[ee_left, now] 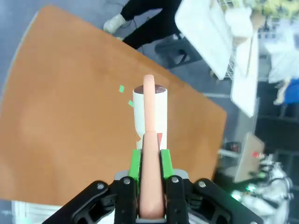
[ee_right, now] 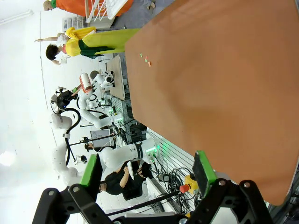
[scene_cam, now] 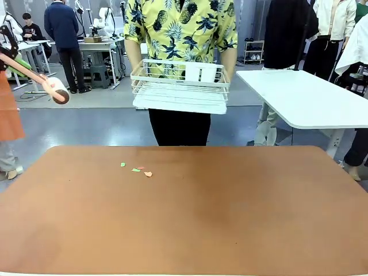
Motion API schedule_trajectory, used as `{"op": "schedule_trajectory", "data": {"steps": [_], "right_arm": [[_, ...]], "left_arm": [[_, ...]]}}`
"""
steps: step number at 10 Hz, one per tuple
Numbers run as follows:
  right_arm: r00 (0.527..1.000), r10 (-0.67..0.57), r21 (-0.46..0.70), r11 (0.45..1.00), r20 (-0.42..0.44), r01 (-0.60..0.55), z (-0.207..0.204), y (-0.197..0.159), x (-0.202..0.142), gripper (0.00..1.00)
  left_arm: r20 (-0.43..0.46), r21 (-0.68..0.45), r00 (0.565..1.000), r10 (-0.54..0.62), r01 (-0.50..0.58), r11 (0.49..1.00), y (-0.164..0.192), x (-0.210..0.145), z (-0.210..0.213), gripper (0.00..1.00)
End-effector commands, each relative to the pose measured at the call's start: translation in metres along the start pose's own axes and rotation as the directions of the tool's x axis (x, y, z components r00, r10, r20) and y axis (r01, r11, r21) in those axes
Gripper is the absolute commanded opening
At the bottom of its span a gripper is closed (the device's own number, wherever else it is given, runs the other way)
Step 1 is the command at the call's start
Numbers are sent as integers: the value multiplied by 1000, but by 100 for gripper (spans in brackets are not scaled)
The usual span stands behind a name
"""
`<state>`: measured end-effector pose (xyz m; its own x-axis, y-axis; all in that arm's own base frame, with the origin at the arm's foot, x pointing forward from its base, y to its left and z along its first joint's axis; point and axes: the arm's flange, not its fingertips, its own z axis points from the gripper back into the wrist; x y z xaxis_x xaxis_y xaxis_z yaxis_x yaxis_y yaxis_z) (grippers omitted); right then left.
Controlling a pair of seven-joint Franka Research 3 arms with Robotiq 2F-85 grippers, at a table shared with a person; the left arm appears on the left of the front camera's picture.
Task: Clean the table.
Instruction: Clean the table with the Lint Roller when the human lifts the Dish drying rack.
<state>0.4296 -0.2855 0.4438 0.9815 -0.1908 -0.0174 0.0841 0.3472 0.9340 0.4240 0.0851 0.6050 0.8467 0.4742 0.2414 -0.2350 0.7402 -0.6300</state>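
Note:
The reddish-brown table (scene_cam: 184, 224) carries a few small green and orange paper scraps (scene_cam: 137, 169) left of its middle, near the far edge. My left gripper (ee_left: 150, 156) is shut on the peach handle of a lint roller (ee_left: 150, 112), held high, well to the left of the scraps (ee_left: 121, 88). In the front view the roller's white head (scene_cam: 59, 92) hangs in the air at the far left, off the table. My right gripper (ee_right: 147, 169) is open and holds nothing, high above the table (ee_right: 224, 70), with the scraps (ee_right: 145, 59) far off.
A person in a yellow patterned shirt stands at the table's far edge holding a white wire basket (scene_cam: 179, 86) at waist height. A white-topped table (scene_cam: 305, 98) stands at the back right. Other people and benches are farther back.

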Motion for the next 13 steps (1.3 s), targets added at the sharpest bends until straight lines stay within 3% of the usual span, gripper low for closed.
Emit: {"op": "schedule_trajectory", "data": {"steps": [1,2,4,5,8,9,10,13], "right_arm": [[1000,2,-1,1000,1,-2,1,2,-1,100],[1000,2,-1,1000,1,-2,1,2,-1,100],[1000,2,-1,1000,1,-2,1,2,-1,100],[1000,2,-1,1000,1,-2,1,2,-1,100],[1000,2,-1,1000,1,-2,1,2,-1,100],[1000,2,-1,1000,1,-2,1,2,-1,100],[1000,2,-1,1000,1,-2,1,2,-1,100],[1000,2,-1,1000,1,-2,1,2,-1,100]], "left_arm": [[-84,128,947,-312,320,939,-15,38,-9,19],[-161,199,903,-399,426,883,-24,49,-21,19],[-320,287,825,-466,553,782,-28,66,-56,19],[-325,339,831,-451,548,765,-23,74,-81,19],[-351,320,856,-381,492,810,-7,76,-118,19],[-306,336,888,-344,439,833,-10,75,-114,19],[-379,322,835,-398,522,790,-2,76,-125,19],[-379,322,835,-398,522,790,-2,76,-125,19]]}}
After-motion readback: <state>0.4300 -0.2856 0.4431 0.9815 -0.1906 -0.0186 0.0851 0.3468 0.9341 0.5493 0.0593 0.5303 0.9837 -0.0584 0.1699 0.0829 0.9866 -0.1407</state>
